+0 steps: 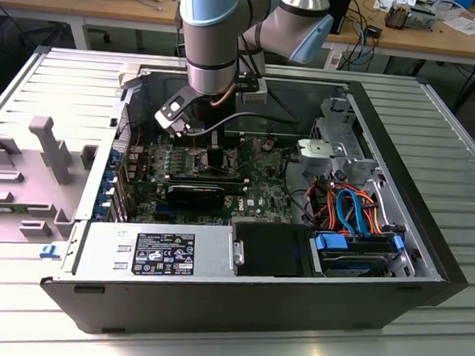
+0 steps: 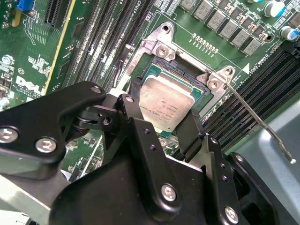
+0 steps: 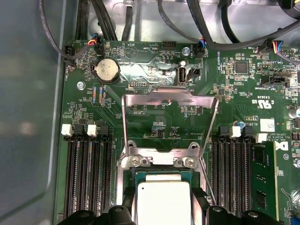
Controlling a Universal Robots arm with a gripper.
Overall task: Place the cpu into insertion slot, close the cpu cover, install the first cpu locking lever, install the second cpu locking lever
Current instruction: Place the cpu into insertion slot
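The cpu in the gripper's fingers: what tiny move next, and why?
Probably ease the fingers open to let go. The cpu looks to lie squarely inside the rim of the insertion slot, the gripper pinches its sides, and the cpu cover stands open. Whether it is fully seated I cannot tell.

— What kind of place is shown here?

— A robotics lab or workshop is suggested. A robot arm [image 1: 210, 39] is seen reaching into an opened computer case [image 1: 176, 259], which is laid on a ribbed metal table [image 1: 443, 110].

— What else supports that?

— Wooden workbenches [image 1: 62, 4] are lined along the back, hung with cables [image 1: 363, 36] and strewn with small gear. A grey holder block [image 1: 50, 146] is set beside the case.
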